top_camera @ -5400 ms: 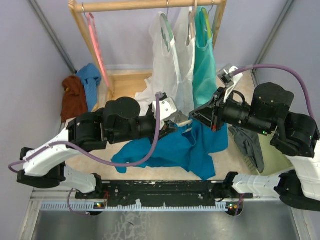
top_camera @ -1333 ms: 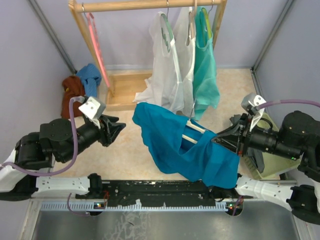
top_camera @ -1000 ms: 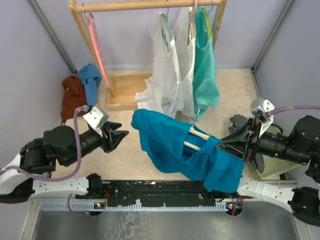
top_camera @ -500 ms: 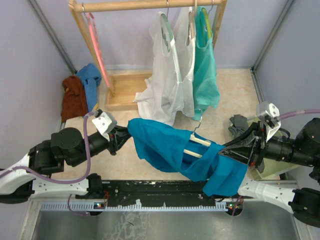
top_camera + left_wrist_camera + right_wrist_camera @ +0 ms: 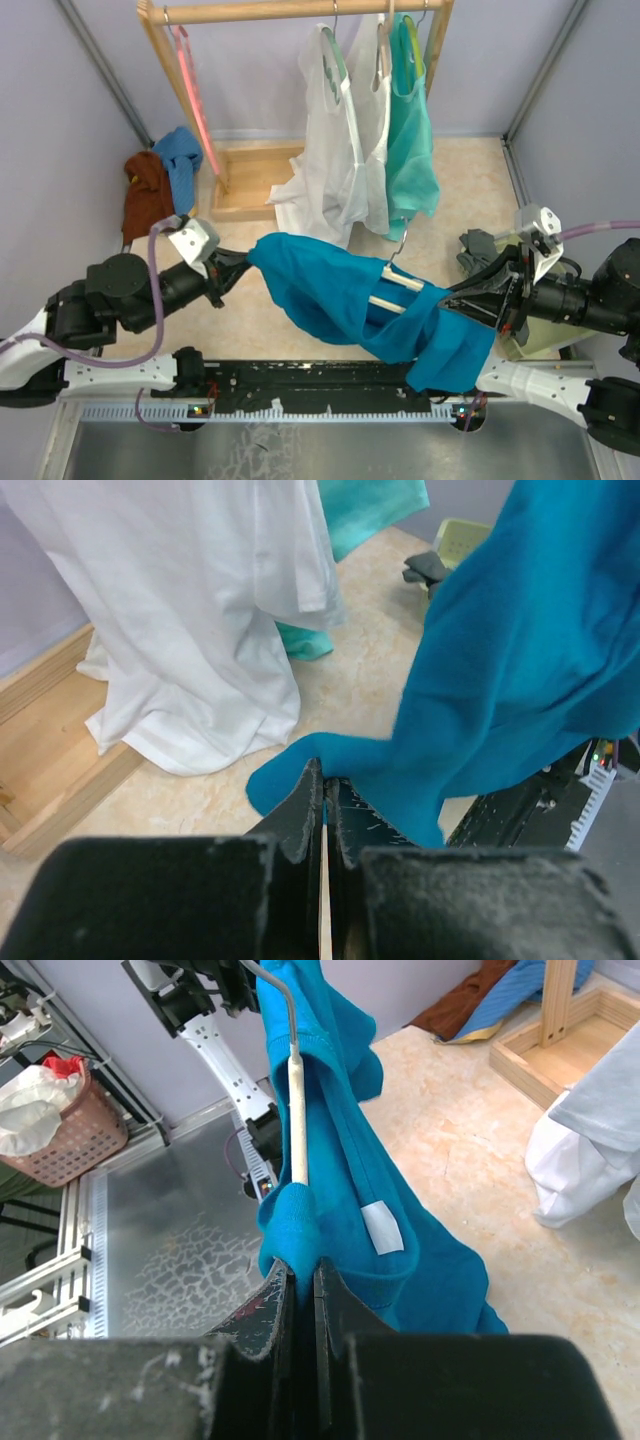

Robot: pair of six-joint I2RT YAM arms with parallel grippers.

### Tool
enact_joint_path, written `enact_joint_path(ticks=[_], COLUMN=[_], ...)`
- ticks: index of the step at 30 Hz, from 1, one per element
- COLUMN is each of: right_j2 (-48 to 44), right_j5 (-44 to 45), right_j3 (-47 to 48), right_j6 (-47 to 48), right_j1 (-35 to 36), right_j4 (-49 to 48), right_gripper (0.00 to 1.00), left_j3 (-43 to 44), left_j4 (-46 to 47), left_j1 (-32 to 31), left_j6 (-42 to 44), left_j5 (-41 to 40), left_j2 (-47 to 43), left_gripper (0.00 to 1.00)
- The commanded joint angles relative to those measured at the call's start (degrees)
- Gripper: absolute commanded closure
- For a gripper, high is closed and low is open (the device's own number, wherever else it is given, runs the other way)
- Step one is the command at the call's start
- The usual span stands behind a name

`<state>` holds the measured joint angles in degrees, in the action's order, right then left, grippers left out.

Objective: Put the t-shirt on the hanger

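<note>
The teal-blue t-shirt (image 5: 330, 295) hangs stretched in the air between my two grippers. The cream hanger (image 5: 402, 284) lies inside it, and its wire hook sticks up out of the cloth. My left gripper (image 5: 240, 268) is shut on the shirt's left edge; the wrist view (image 5: 325, 778) shows the t-shirt (image 5: 520, 660) pinched at the tips. My right gripper (image 5: 462, 300) is shut on a fold of the t-shirt (image 5: 350, 1160). In the right wrist view (image 5: 303, 1268) the hanger's arm (image 5: 297, 1110) runs into that fold. The white label (image 5: 382, 1228) shows inside the collar.
A wooden rack (image 5: 250, 10) at the back holds white garments (image 5: 335, 150), a mint tank top (image 5: 410, 140) and a pink hanger (image 5: 195, 95). Brown (image 5: 148, 195) and blue (image 5: 182, 155) cloths lie at left, a grey cloth (image 5: 480, 248) at right. A pink basket (image 5: 60, 1125) stands beyond the table.
My left gripper moved right from open and apart, closed on the shirt's left edge and drew it slightly left. My right gripper shifted right and down with the shirt and hanger.
</note>
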<state>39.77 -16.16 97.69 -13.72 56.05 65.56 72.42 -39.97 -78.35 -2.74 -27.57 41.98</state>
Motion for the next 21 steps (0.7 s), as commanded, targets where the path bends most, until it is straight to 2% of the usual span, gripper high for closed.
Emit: enact_joint_path(ticks=[1, 13, 21], right_j2=[-0.9, -0.5, -1.0], right_j5=[2.7, 8.7, 5.7], right_j3=[-0.5, -2.7, -3.7], right_j6=[-0.5, 0.3, 1.1], right_j1=[-0.2, -0.2, -0.2], right_j4=[-6.0, -3.7, -4.6], right_gripper=[1.00, 1.00, 1.00], left_j3=[4.5, 11.3, 13.8], left_j4=[-3.9, -11.4, -15.7], left_j1=[0.0, 0.0, 0.0], left_j6=[-4.7, -12.9, -17.3], left_j5=[-4.4, -17.1, -24.4], left_j2=[-1.0, -1.1, -3.2], left_gripper=[1.00, 1.00, 1.00])
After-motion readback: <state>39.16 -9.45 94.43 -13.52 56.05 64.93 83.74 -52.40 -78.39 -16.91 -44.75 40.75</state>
